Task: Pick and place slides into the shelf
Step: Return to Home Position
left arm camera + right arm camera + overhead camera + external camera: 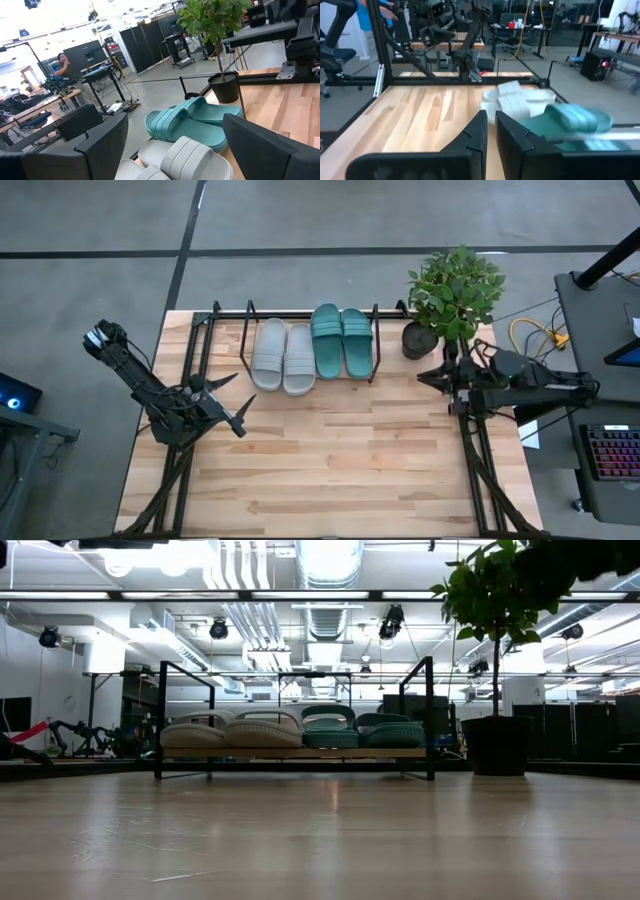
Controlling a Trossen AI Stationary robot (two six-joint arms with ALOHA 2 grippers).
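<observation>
the wooden table (pixel 330 470) carries the shelf (pixel 290 314) at its far edge, between the two arms. all four slides sit on it side by side, long axes running front to back: grey pair (pixel 284 357) left, teal pair (pixel 341 340) right. the left gripper (pixel 236 397), splayed wide and empty, lies near the grey pair. the right gripper (pixel 428 377), pinched nearly together on nothing, is off the teal end. both likely need only back away.

Two grey slides (pixel 268 352), two teal slides (pixel 326 340), side by side on shelf (pixel 300 752)

Tabletop (pixel 340 450) before the shelf (pixel 431 710) lies open; plant (pixel 455 290) flanks it.
</observation>
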